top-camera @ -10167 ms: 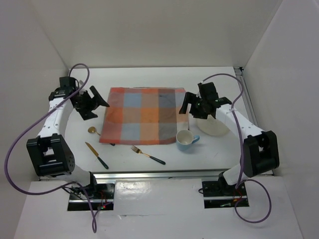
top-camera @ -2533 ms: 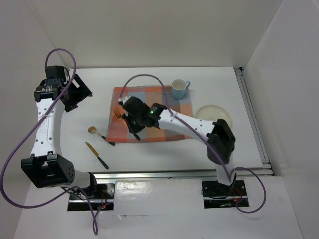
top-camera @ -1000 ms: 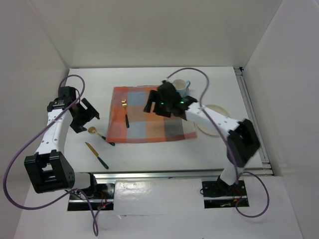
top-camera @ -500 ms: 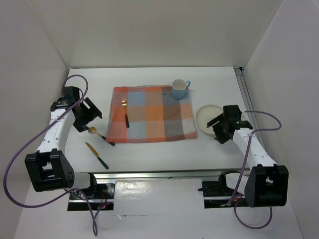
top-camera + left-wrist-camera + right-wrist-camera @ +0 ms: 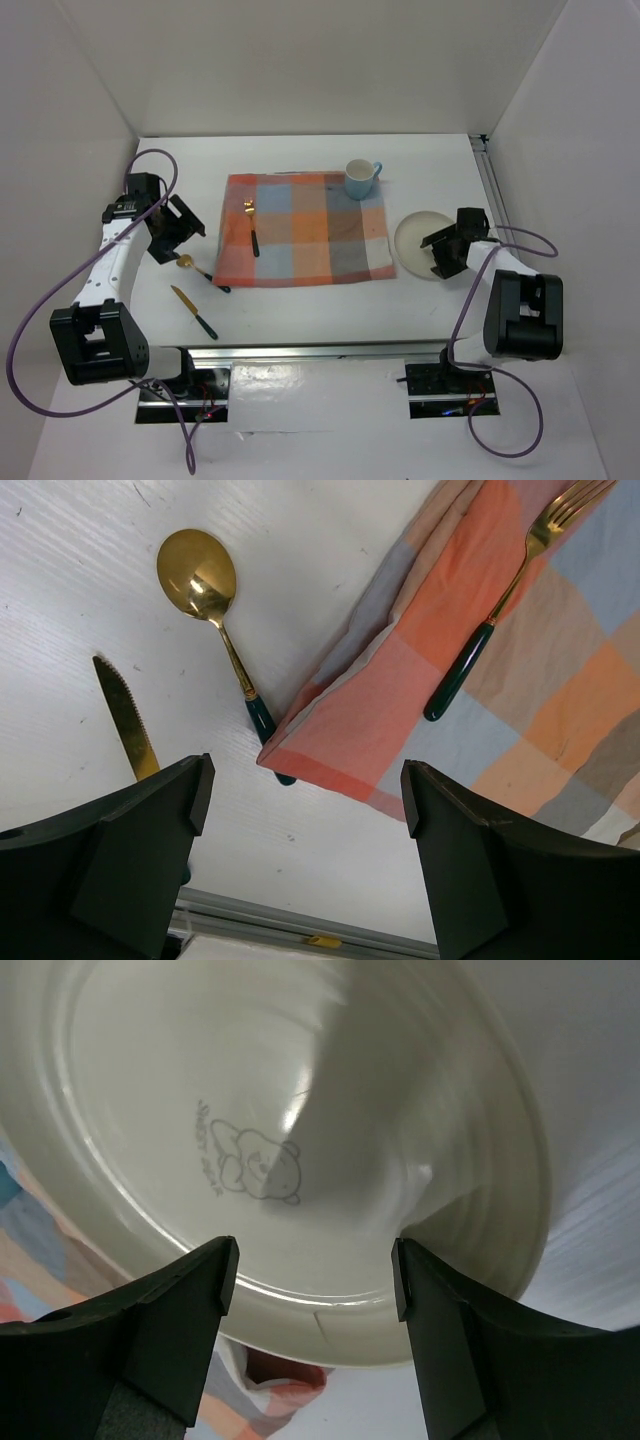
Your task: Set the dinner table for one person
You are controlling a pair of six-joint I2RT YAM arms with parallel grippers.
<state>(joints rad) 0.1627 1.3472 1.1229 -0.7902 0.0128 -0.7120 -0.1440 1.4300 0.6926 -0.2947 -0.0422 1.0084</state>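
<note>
Swung outward, the right gripper [image 5: 447, 250] now hangs spread open over the glazed cream plate [image 5: 413, 232], which sits on the white dinner table [image 5: 300, 312] just right of the checked cloth [image 5: 310, 245] lying on that table. Only the right wrist view shows the plate's printed bear, its lettering unreadable. Left of the cloth, the left gripper [image 5: 176, 228] is spread open near a gold spoon [image 5: 187, 263].
</note>
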